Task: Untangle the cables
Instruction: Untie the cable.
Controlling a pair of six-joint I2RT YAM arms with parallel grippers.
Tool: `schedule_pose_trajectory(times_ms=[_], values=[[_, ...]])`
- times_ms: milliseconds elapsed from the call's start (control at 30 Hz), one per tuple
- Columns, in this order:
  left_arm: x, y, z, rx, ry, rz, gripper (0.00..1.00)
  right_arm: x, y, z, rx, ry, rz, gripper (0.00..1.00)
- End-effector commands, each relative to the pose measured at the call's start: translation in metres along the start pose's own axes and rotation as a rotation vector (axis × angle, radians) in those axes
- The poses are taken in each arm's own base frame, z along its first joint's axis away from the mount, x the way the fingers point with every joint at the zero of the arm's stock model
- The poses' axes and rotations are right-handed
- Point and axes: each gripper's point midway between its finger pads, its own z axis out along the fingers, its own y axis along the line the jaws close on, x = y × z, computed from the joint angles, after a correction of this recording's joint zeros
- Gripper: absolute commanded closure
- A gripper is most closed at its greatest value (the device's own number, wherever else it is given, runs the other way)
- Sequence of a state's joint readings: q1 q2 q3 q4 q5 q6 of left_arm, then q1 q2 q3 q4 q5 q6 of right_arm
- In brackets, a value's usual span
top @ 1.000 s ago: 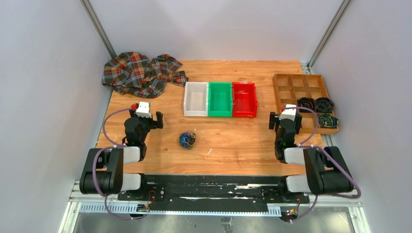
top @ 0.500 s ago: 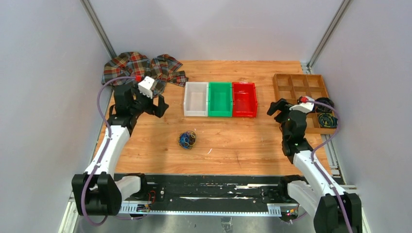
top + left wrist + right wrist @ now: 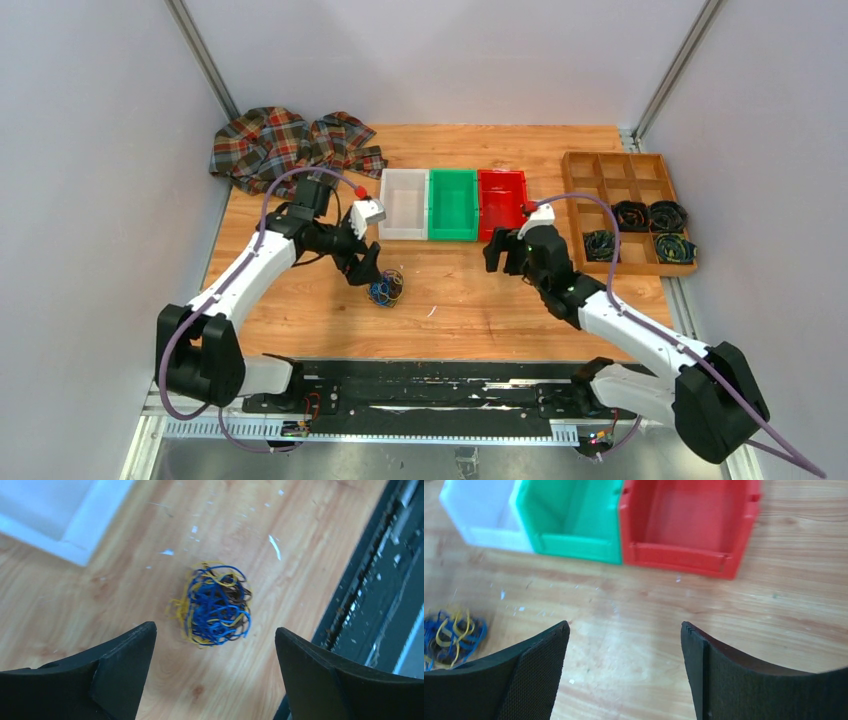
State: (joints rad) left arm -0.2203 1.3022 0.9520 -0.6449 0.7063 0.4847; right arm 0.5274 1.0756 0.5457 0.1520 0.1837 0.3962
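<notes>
Two pincers are mine, and both stand released. My left pincer hangs spread wide over the cables, a tangled clump of blue, yellow and dark loops lying on the wooden table near the white bin; whether my fingers touch it I cannot tell. My right pincer hovers, grasping nothing, before the red bin and green bin, apart from the clump.

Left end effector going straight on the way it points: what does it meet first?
Most likely the cables, centred ahead of the open left end effector on the table; depth is unclear.
</notes>
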Motion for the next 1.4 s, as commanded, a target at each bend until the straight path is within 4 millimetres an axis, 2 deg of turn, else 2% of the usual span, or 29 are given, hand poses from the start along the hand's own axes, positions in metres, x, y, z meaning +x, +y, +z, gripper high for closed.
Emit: schedule_pose_trajectory(times_ms=[0, 200, 367, 567, 800, 1033, 1200, 1333, 1367], values=[[0.013, -0.029, 0.006, 0.142, 0.08, 0.084, 0.09, 0.011, 0.03, -0.01, -0.118, 0.001, -0.13, 0.19], [0.022, -0.036, 0.02, 0.193, 0.12, 0.133, 0.18, 0.02, 0.056, -0.019, -0.209, 0.02, -0.195, 0.21], [0.018, -0.023, 0.031, 0.175, 0.13, 0.134, 0.28, 0.027, 0.071, -0.022, -0.25, 0.032, -0.218, 0.27], [0.015, -0.017, 0.037, 0.142, 0.128, 0.139, 0.4, 0.034, 0.077, -0.023, -0.268, 0.051, -0.228, 0.37], [0.018, -0.018, 0.039, 0.141, 0.136, 0.14, 0.62, 0.031, 0.084, -0.024, -0.289, 0.049, -0.231, 0.49], [0.024, -0.013, 0.042, 0.118, 0.161, 0.138, 0.66, 0.029, 0.092, -0.027, -0.314, 0.046, -0.245, 0.53], [0.02, -0.007, 0.045, 0.08, 0.142, 0.14, 0.68, 0.031, 0.098, -0.029, -0.332, 0.046, -0.255, 0.53], [0.01, -0.009, 0.045, 0.077, 0.128, 0.122, 0.95, 0.032, 0.105, -0.03, -0.348, 0.044, -0.26, 0.53], [0.007, -0.01, 0.043, 0.075, 0.119, 0.12, 0.97, 0.032, 0.106, -0.031, -0.353, 0.042, -0.259, 0.53]])
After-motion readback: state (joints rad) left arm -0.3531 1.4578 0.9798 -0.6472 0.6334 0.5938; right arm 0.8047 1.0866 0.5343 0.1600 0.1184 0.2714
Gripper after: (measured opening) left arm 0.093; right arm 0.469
